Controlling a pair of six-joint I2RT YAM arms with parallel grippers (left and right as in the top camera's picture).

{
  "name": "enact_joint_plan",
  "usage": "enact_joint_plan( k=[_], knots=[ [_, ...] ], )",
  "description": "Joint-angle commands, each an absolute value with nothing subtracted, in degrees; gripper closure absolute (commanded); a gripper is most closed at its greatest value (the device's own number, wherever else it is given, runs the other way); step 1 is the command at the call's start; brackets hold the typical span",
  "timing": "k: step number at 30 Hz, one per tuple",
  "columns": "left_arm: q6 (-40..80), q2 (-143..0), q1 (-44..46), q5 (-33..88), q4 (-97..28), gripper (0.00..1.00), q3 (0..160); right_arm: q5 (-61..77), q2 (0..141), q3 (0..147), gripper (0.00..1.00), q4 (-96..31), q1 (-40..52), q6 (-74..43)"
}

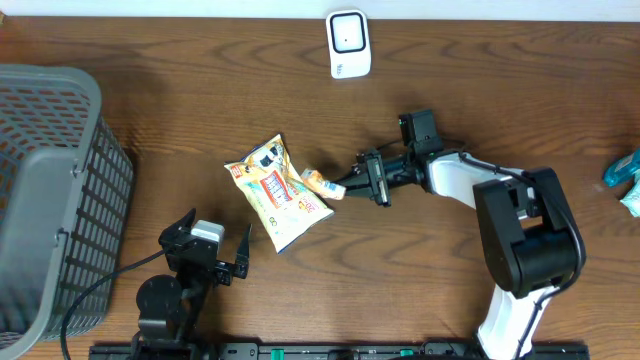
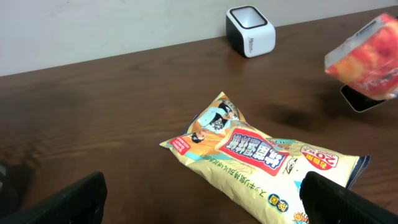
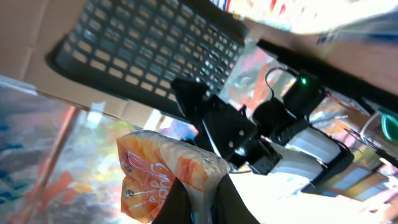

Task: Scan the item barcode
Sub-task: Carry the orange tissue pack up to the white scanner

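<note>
My right gripper (image 1: 347, 186) is shut on a small orange-and-white packet (image 1: 320, 181), held above the table beside a yellow snack bag (image 1: 278, 192). In the right wrist view the packet (image 3: 163, 173) is pinched at its edge between the two dark fingers (image 3: 178, 204). The white barcode scanner (image 1: 349, 43) stands at the table's far edge, well apart from the packet. My left gripper (image 1: 207, 256) rests open near the front edge. Its wrist view shows the snack bag (image 2: 261, 154) lying just ahead of the fingers, the scanner (image 2: 250, 31) behind, and the raised packet (image 2: 367, 55) at upper right.
A grey mesh basket (image 1: 50, 190) fills the left side of the table. A teal-and-white item (image 1: 626, 180) lies at the right edge. The right arm's white base (image 1: 525, 250) stands at the front right.
</note>
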State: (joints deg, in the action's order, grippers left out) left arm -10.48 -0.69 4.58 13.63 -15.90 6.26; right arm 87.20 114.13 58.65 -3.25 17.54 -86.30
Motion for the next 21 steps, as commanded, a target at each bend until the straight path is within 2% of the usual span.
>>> enact_joint_plan(
  k=[1,6,11,17,21],
  knots=[
    [-10.4,-0.6,4.7,14.4,-17.1,0.02,5.3,89.4,105.8,58.5,0.98,-3.6,20.2,-85.3],
    [-10.4,-0.6,4.7,14.4,-17.1,0.02,5.3,86.8,96.6,58.5,0.98,-3.7,21.8,-85.3],
    [-10.4,-0.6,4.7,14.4,-17.1,0.02,5.3,76.6,85.0,58.5,0.99,-5.4,22.9,-84.7],
    [-10.4,-0.6,4.7,14.4,-17.1,0.02,5.3,47.9,74.3,58.5,0.99,-17.7,23.3,-75.2],
    [-10.4,-0.6,4.7,14.4,-17.1,0.02,5.3,35.4,68.1,58.5,0.98,-22.4,23.3,-66.8]
  ],
)
